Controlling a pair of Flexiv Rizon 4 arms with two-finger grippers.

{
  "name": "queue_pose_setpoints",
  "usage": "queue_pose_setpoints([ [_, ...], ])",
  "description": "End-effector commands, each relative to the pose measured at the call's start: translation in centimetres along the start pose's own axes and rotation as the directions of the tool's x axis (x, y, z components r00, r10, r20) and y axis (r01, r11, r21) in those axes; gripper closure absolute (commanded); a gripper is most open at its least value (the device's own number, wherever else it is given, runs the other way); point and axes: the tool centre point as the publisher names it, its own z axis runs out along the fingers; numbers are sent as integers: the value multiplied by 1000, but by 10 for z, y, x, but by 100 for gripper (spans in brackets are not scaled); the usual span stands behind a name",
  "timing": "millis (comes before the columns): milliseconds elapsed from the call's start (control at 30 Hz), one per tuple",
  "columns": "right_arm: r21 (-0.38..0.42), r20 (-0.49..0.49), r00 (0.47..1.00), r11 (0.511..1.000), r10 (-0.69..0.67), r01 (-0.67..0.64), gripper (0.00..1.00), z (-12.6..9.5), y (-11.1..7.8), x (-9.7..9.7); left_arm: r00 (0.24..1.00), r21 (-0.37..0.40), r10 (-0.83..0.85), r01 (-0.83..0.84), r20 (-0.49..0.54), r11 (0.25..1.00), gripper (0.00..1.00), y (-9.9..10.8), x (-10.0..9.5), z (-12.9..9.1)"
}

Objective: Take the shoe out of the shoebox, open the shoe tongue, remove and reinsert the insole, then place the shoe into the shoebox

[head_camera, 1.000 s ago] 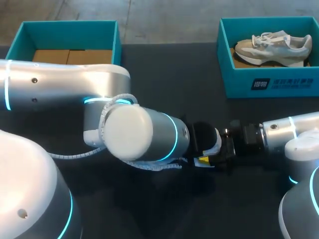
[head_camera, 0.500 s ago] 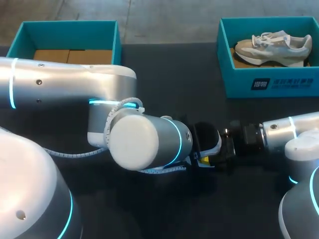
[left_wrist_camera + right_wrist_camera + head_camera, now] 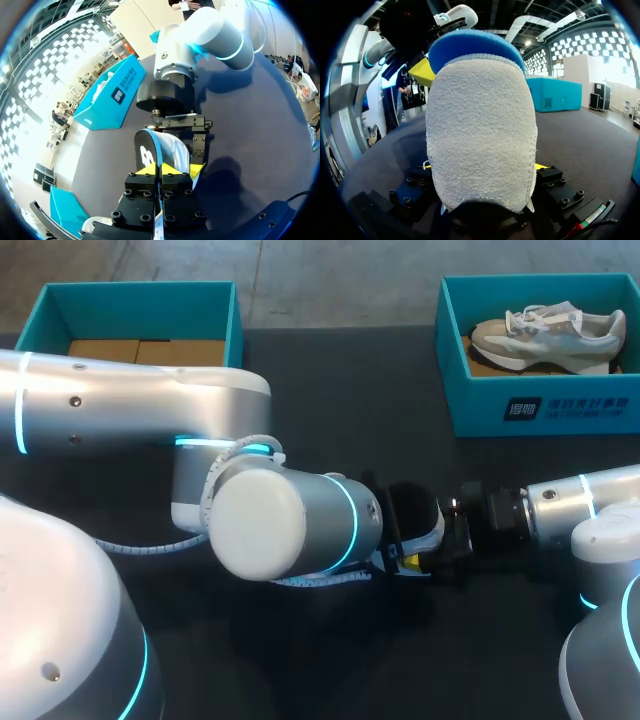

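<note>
Left gripper (image 3: 161, 170) pinches the insole (image 3: 480, 130) by one edge, tips together. Right gripper (image 3: 455, 537) clamps the shoe. Insole sits at table centre; the other shoe (image 3: 548, 332) lies in the shoebox (image 3: 540, 405) at 1 o'clock. Insole is likely light, floppy foam, so hold near the ends. Dark top with a white logo, blue underside.

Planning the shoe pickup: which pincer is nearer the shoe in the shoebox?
Right pincer, slightly. It holds one shoe mid-table, with the left pincer at its insole; the other shoe sits on the right one's side.
</note>
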Motion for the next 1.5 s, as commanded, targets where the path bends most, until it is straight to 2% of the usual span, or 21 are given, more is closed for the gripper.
queue_pose_setpoints([
  [33,2,1,1000,1000,0,0,100,0,1,1,1000,16,-7,7,-27,1000,100,0,-6,-9],
  [267,2,1,1000,1000,0,0,100,0,1,1,980,2,-8,8,-198,1000,100,-3,-12,-7],
  [400,2,1,1000,1000,0,0,100,0,1,1,979,-2,-8,8,-204,1000,100,-1,-13,-3],
  [667,2,1,1000,1000,0,0,100,0,1,1,989,1,7,-7,-149,1000,100,0,-6,-1],
  [767,2,1,1000,1000,0,0,100,0,1,1,991,2,4,-4,-133,1000,84,1,-5,0],
  [833,2,1,1000,1000,0,0,100,0,1,1,992,2,4,-4,-128,1000,79,1,-5,0],
  [1500,2,1,1000,1000,0,0,100,0,1,1,1000,-7,-4,4,-29,1000,71,4,4,10],
])
